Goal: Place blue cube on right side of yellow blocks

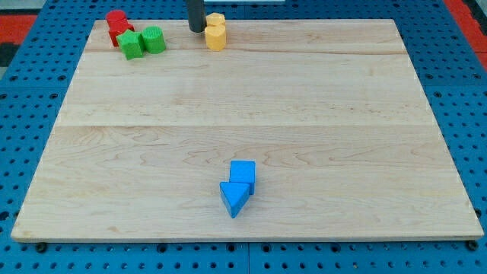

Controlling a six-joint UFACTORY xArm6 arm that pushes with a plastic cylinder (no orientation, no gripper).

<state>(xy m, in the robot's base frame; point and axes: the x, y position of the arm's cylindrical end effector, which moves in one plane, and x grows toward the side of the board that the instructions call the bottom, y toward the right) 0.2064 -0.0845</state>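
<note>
The blue cube (243, 173) lies low on the wooden board, near the middle, touching a blue triangular block (233, 198) just below it. Two yellow blocks (216, 32) stand close together at the view's top, one behind the other. My tip (197, 30) is at the view's top, just left of the yellow blocks and very near them. It is far from the blue cube.
Two red blocks (117, 26) and two green blocks (142, 41) cluster at the view's top left. The wooden board (342, 114) rests on a blue perforated surface (23, 114).
</note>
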